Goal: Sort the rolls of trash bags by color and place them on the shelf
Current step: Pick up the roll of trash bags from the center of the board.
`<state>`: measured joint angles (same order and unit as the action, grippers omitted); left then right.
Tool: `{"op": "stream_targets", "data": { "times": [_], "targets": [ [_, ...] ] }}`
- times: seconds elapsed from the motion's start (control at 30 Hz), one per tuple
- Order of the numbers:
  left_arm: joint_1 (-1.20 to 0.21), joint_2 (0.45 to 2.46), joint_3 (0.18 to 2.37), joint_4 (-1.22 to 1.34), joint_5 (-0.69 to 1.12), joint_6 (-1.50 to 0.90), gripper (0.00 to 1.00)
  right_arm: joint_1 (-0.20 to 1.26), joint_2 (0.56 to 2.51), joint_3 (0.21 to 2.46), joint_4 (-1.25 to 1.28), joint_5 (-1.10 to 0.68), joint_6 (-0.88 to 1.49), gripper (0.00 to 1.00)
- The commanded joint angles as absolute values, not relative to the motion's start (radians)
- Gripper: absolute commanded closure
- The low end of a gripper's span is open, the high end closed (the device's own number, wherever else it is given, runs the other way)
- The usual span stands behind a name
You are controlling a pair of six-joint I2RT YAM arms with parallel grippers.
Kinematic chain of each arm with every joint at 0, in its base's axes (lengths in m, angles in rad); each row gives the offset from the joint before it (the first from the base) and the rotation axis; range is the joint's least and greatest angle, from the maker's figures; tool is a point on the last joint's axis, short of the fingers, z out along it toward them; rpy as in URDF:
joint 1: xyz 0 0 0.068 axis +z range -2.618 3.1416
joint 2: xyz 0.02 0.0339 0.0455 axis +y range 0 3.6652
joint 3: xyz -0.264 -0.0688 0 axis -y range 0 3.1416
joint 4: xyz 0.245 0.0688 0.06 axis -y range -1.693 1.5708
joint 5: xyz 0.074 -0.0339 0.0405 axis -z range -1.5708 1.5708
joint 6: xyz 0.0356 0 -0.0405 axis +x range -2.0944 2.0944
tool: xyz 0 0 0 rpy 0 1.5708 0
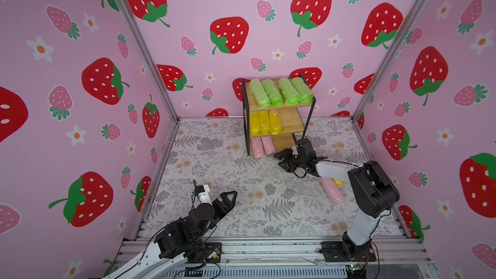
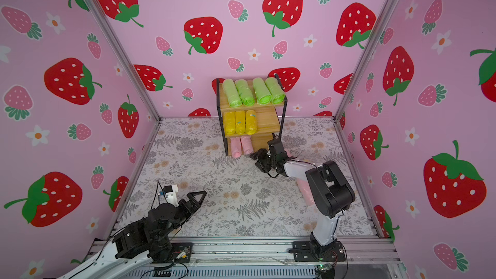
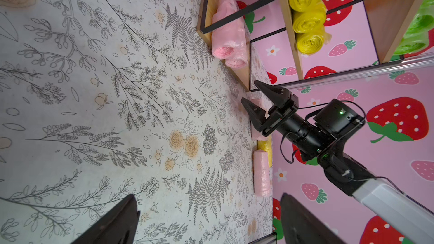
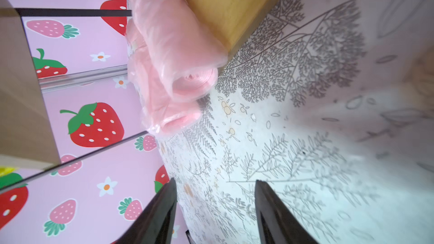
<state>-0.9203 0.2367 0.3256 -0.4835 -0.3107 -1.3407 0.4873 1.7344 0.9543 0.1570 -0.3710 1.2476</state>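
The shelf [image 1: 291, 119] stands at the back of the table with several light green rolls [image 1: 279, 92] on its top board, three yellow rolls [image 1: 264, 122] on the middle board and two pink rolls [image 1: 261, 146] on the bottom board. My right gripper [image 1: 281, 161] hovers low in front of the bottom board, just right of the pink rolls [image 4: 178, 66], open with nothing between its fingers. A loose pink roll [image 1: 332, 190] and a yellow roll [image 1: 338, 182] lie on the table under my right arm. My left gripper [image 1: 230, 197] is open and empty at the front left.
Pink strawberry walls with metal corner posts close in the floral table on three sides. A metal rail [image 1: 268, 248] carrying both arm bases runs along the front edge. The right half of the bottom board [image 1: 284, 143] is bare wood.
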Motion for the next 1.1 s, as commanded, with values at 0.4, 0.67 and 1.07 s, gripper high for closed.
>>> {"op": "stream_targets", "data": {
  "times": [0.4,0.67,1.07],
  "targets": [
    [-0.918,0.220,0.338,-0.423,-0.271,-1.346,0.02,0.427,1.598,1.250,-0.756,0.180,0.527,0.04],
    [-0.919,0.191,0.339,-0.445,-0.273,-1.358,0.02,0.353,1.666,1.258,-0.728,0.169,0.344,0.06],
    [-0.919,0.190,0.339,-0.444,-0.285,-1.374,0.02,0.308,1.781,1.285,-0.664,0.189,0.231,0.08]
  ]
}}
